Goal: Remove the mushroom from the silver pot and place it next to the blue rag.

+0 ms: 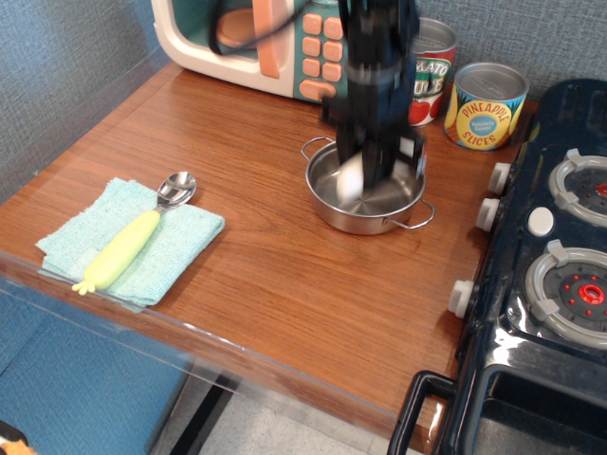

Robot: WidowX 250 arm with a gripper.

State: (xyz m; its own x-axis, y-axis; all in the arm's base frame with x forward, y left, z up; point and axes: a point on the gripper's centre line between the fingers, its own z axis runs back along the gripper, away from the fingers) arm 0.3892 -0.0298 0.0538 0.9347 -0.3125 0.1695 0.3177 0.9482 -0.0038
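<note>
observation.image: blurred tool (365, 171) pinching the mushroom (352, 176) above the silver pot (365, 204)

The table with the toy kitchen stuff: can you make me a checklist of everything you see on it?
Surface: brown wooden table, glossy.
Job's things: shallow shiny silver pot with wire loop handles, mid-table; white-stemmed toy mushroom above the pot's middle, blurred, cap not visible; light turquoise-blue rag near the front left edge.
Clutter: yellow-handled spoon lying on the rag; tomato can and pineapple slices can at the back.
Grippers: black gripper over the pot, motion-blurred, seemingly shut on the mushroom.
Cables: black cable looping over the toy microwave.
Surroundings: dark toy stove on the right, grey wall behind.
</note>
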